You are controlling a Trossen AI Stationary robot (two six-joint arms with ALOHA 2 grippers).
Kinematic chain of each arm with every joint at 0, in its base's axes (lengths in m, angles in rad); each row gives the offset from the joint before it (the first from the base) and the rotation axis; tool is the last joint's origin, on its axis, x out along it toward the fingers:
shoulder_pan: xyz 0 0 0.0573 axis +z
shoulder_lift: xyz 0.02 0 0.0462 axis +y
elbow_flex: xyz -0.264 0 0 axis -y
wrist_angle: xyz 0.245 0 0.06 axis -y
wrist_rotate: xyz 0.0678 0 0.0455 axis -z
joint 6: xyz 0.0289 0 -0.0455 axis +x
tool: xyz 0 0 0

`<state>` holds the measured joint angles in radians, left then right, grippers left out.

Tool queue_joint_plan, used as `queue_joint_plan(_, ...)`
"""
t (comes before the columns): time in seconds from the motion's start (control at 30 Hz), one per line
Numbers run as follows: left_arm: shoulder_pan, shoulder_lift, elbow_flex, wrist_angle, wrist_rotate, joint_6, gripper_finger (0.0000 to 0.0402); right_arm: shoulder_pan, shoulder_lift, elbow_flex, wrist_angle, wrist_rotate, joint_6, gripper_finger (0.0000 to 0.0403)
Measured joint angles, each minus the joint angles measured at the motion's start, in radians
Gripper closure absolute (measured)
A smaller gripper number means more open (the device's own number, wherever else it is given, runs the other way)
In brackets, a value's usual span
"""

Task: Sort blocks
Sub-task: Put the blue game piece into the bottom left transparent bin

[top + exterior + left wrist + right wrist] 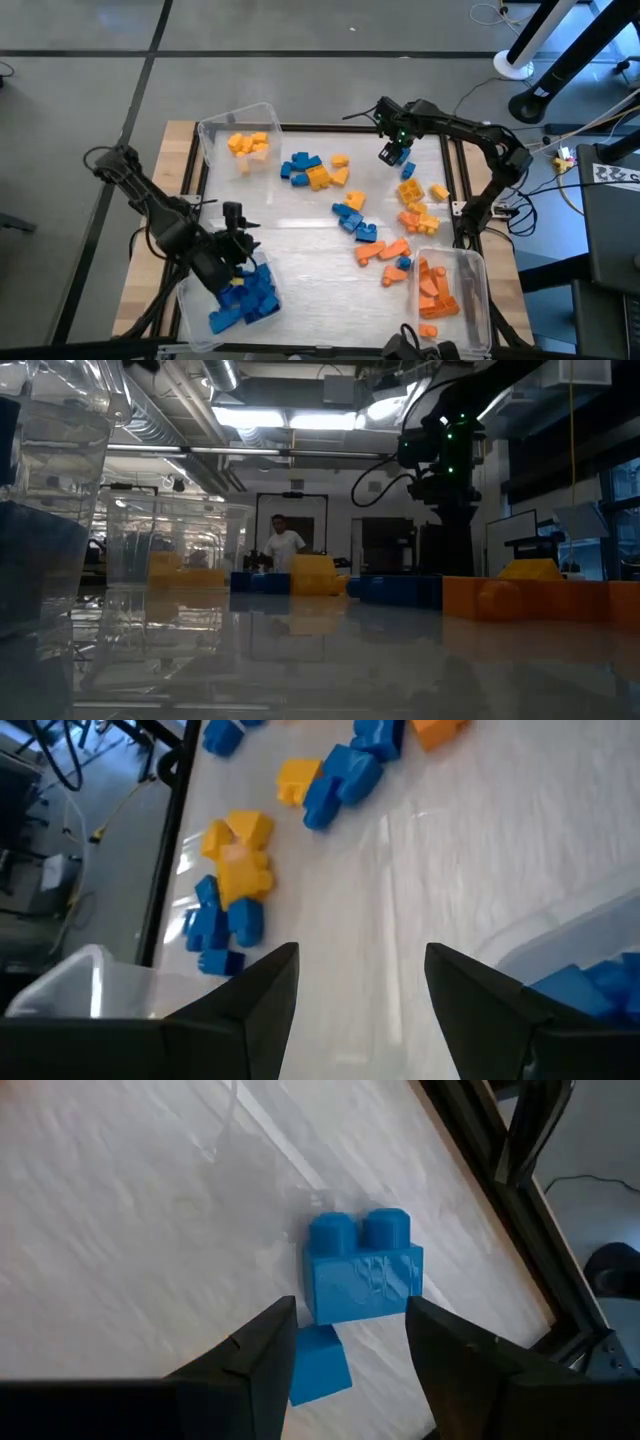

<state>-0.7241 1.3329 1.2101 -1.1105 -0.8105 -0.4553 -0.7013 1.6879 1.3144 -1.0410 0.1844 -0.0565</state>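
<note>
Over the table's far right, right tool point(345, 1342) spread above a blue block point(362, 1267); left tool point(360, 982) spread by the blue bin point(196, 316).

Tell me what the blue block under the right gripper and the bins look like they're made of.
The blue block looks like moulded plastic, smooth and slightly glossy, with rounded studs and a soft sheen on its face. The bins, like the one by the left gripper, seem to be clear, thin plastic: the blocks and table show through the walls.
</note>
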Motion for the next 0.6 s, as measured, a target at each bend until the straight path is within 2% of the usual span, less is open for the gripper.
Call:
queue_joint_plan(0.13,0.034,-0.084,-0.146,0.156,0.032,0.060,0.0196,0.000,0.000,0.000,0.000,-0.001,0.119,0.0212)
queue_joint_plan(0.27,0.071,-0.131,-0.260,0.307,0.085,0.117,0.0196,-0.001,0.000,0.000,-0.002,0.003,0.383,0.0212)
queue_joint_plan(0.43,0.109,-0.142,-0.365,0.459,0.124,0.202,0.0196,-0.032,0.000,0.000,-0.005,-0.025,0.588,0.0212)
queue_joint_plan(0.6,0.134,-0.145,-0.439,0.576,0.127,0.256,0.0196,-0.048,0.000,0.000,-0.006,-0.046,0.717,0.0212)
